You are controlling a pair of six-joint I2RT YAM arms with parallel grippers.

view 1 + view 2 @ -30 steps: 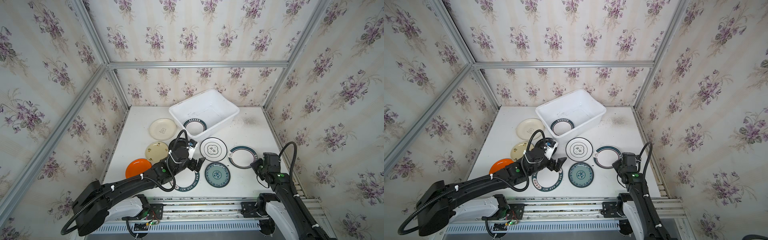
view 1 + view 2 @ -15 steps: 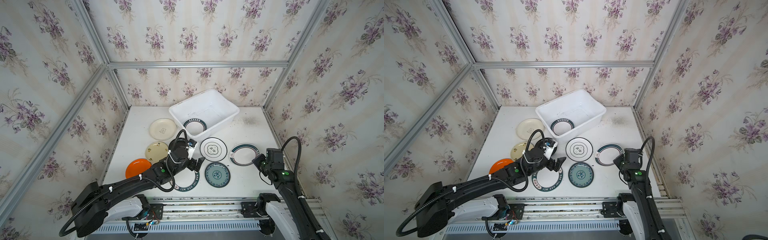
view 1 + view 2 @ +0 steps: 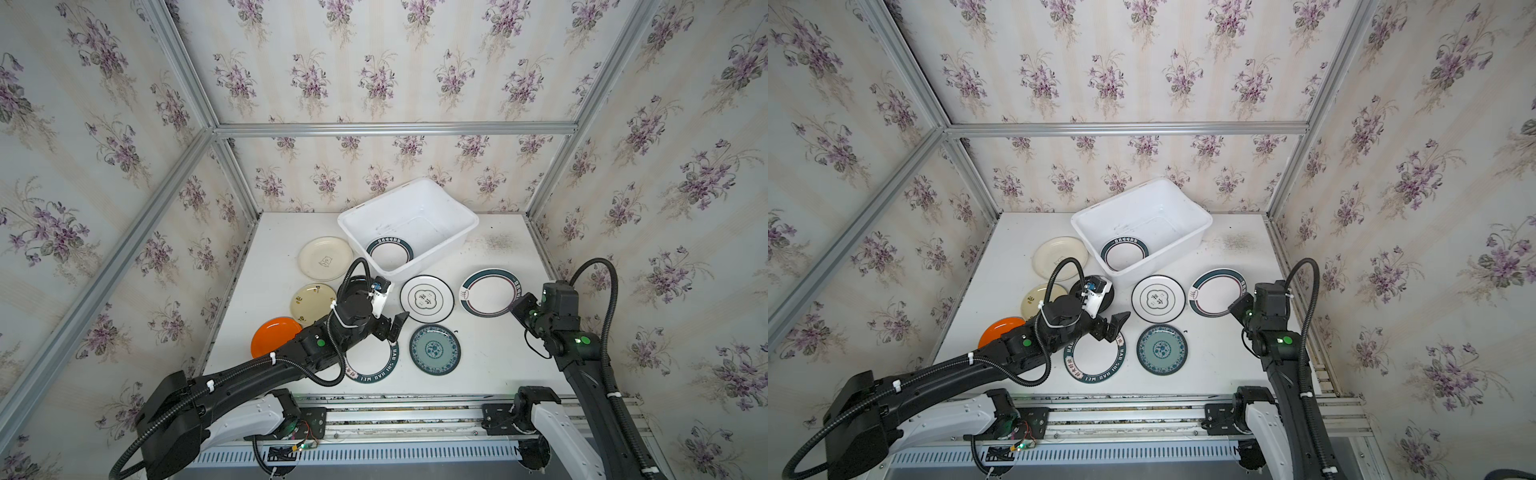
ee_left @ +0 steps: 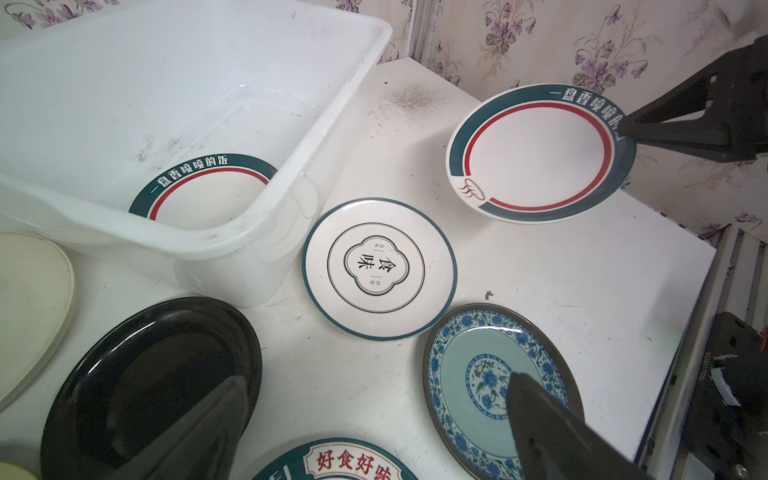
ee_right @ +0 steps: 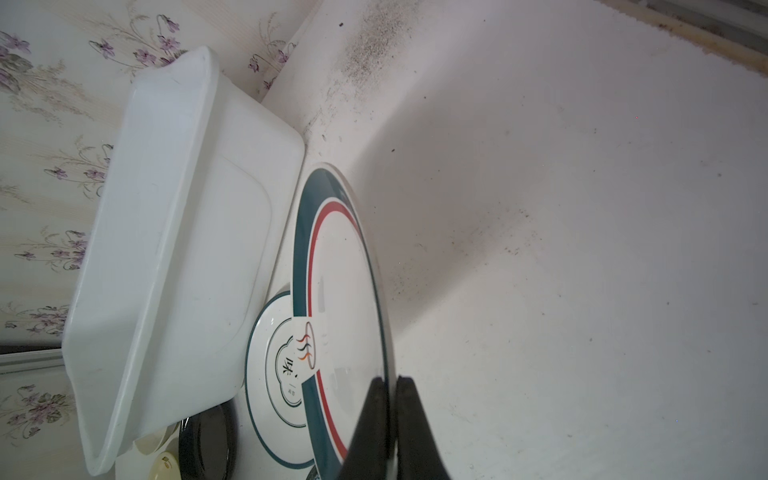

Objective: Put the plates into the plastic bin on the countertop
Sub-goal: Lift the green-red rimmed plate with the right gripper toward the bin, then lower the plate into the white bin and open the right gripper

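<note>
Plainly, the right end effector (image 5: pixel 390 386) pinches just the rim of a plate (image 3: pixel 488 293), tilted above the tabletop (image 3: pixel 498 357) near the bin (image 4: pixel 232 266); so thin a hold could let it slip or strike the bin's wall. The left end effector (image 3: pixel 390 327) hangs wide open, its arm hiding most of the black plate (image 4: pixel 145 382) in both top views.

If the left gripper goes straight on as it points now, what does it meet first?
Probably the emblem plate, lying flat just ahead of the open left gripper. Depth is unclear, so it might touch bare countertop first.
</note>
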